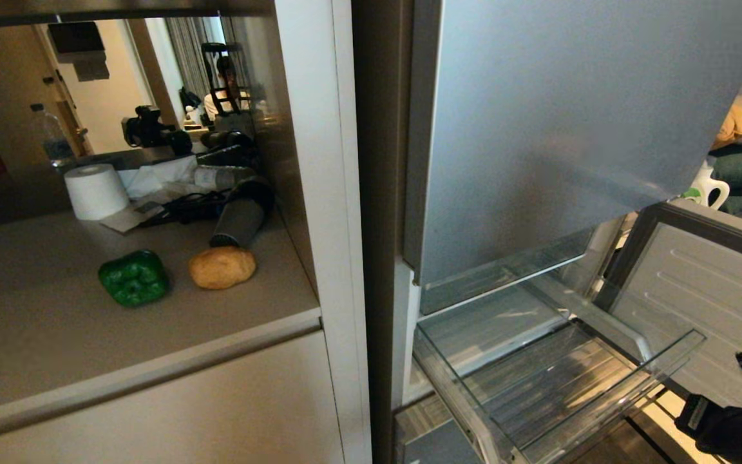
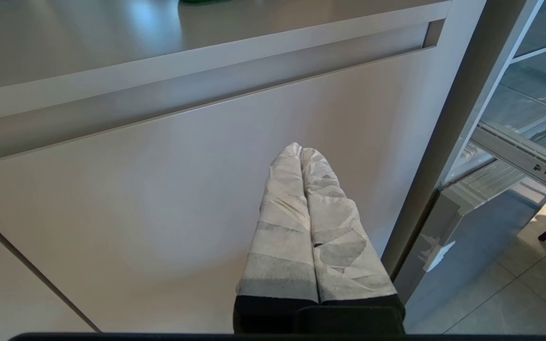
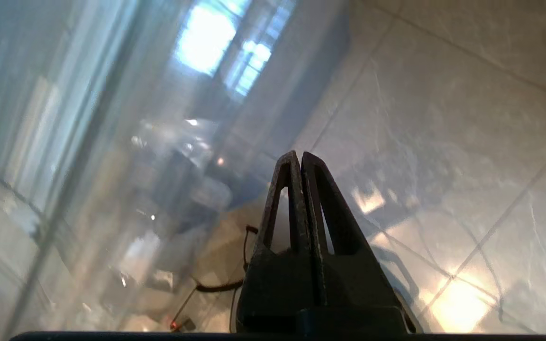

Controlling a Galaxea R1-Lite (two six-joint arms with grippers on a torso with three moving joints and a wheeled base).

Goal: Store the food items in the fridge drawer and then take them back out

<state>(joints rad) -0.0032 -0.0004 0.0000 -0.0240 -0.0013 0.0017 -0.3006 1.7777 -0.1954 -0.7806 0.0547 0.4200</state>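
Storing has not begun, as far as one can judge: the green bell pepper [image 1: 134, 278] and the potato [image 1: 222, 267] lie side by side on the grey counter [image 1: 36, 322], nearer its right side and set back from its front edge, pepper to the left. Behind them stand a roll of white paper [image 1: 95, 191] and a dark hair dryer [image 1: 242, 216]. To the right, the clear fridge drawer [image 1: 558, 386] is pulled out and holds nothing, so both placing and taking back out remain.

Only the left wrist view shows the left gripper [image 2: 300, 151], its cloth-wrapped fingers pressed together and empty before the cabinet front [image 2: 159, 199] below the counter. Only the right wrist view shows the right gripper [image 3: 300, 158] clenched on nothing over a tiled floor [image 3: 443, 118]; the head view catches just that arm at the lower right corner.
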